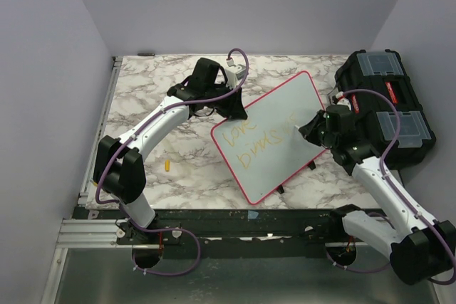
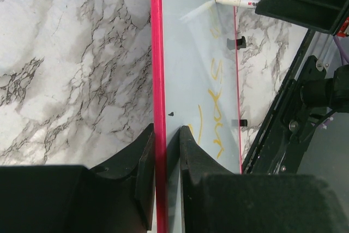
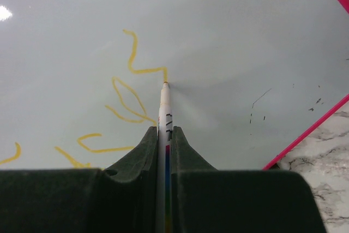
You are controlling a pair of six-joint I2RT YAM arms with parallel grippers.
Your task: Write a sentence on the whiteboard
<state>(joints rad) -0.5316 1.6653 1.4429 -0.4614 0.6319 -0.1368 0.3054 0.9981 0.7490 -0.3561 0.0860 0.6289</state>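
— Marble-veined tabletop [image 1: 142,83] as ground. Surroundings?
— Black toolbox [image 1: 385,105] at far right, close behind the right arm [image 1: 385,183]. Small yellow piece [image 1: 167,165] loose on the marble beside the left arm [image 1: 153,129], well apart from the board.
— Position of the whiteboard [image 1: 274,172]?
— Tilted up at the table's middle, turned diagonally between both arms. Pink-red border; two black clips [image 2: 240,42] on the edge nearer the right arm.
— Left gripper [image 2: 163,141]?
— At the board's far-left edge, fingers [image 2: 144,173] drawn almost together, pinching that edge from both sides.
— Right gripper [image 3: 164,135]?
— Above the board's right part, clamped tight on a white marker [image 3: 164,107]. Tip pressed to the glossy surface at the end of a yellow stroke.
— The sentence [image 1: 260,140]?
— Yellow-orange handwriting in two lines across the board's middle, just left of the right claw in the top view. Wording not legible with certainty.
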